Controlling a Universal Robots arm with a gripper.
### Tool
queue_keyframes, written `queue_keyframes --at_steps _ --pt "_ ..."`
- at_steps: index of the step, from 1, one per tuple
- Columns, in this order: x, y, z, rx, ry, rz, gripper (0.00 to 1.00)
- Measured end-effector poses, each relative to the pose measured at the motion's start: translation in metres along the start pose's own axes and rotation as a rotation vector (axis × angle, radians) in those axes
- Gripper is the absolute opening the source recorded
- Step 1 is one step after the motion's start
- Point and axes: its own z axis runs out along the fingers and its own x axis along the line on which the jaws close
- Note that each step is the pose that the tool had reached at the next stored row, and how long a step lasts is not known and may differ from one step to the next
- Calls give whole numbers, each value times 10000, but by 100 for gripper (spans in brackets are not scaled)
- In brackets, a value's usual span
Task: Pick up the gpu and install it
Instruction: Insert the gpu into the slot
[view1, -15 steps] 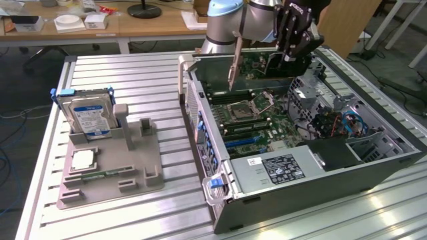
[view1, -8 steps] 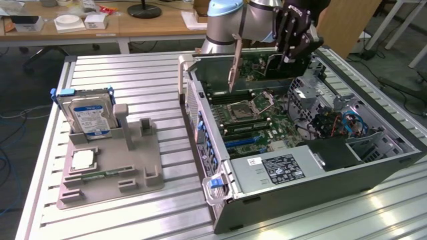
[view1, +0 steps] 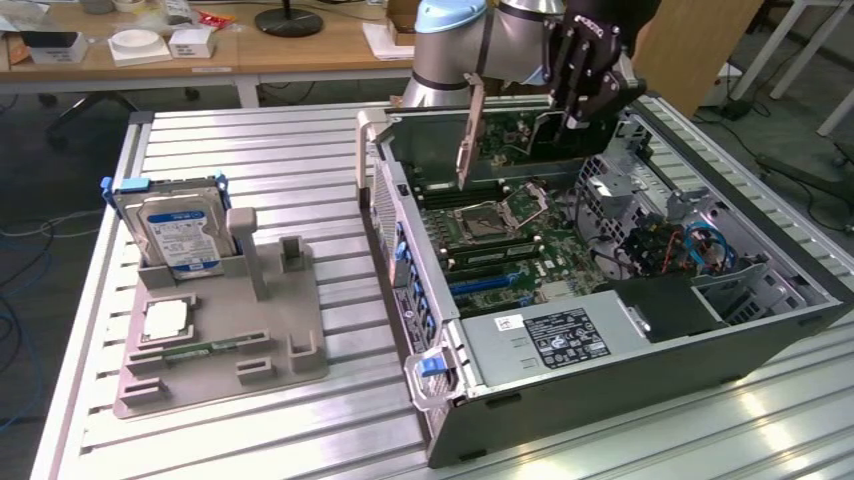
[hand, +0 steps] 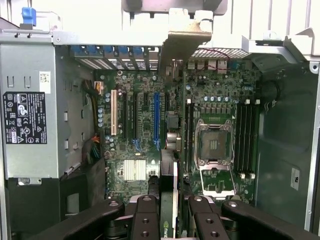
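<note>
The gpu hangs edge-down over the open computer case, its silvery end bracket pointing down toward the motherboard. My gripper is shut on the card's far end, holding it above the board. In the wrist view the gpu runs edge-on away from my gripper, with one black finger on each side of it. Its bracket lies near the case's rear slot openings. The card sits between the blue expansion slot and the CPU socket.
On the exterior view's left, a grey fixture holds a hard drive, a CPU chip and a green memory strip. The power supply fills the case's near end. Cables and a drive cage crowd its right side.
</note>
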Motion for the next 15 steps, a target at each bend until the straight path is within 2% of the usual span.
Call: queue_keyframes --at_steps 15 --pt "3 2 120 -3 -2 -24 27"
